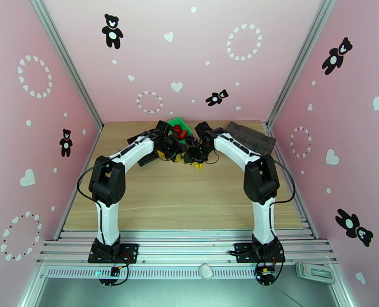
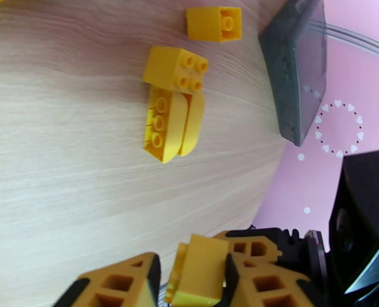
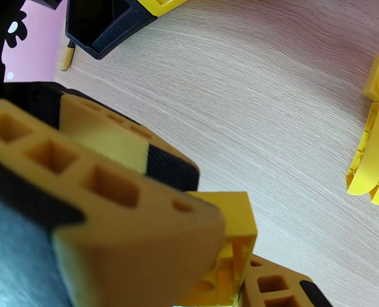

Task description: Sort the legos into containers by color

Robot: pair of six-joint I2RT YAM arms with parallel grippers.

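Note:
In the left wrist view my left gripper [image 2: 194, 269] is shut on a yellow lego [image 2: 199, 277], just above the wood. Ahead of it lie loose yellow legos: a small block [image 2: 215, 24], a four-stud block [image 2: 176, 69] and two curved pieces [image 2: 171, 124]. My right gripper [image 3: 235, 257] is at the same yellow lego [image 3: 232, 236]. Beyond it stand the black container [image 3: 105, 21] and the yellow container's [image 3: 161, 1] corner. From above, both grippers [image 1: 171, 149] [image 1: 197, 158] meet at the table's far middle, beside the green container [image 1: 175, 122] with red legos [image 1: 179, 131].
A large dark grey tray [image 1: 251, 136] lies at the back right, and its edge also shows in the left wrist view [image 2: 296, 72]. More yellow legos [image 3: 376, 149] lie to the right of my right gripper. The near half of the table [image 1: 189, 200] is bare wood.

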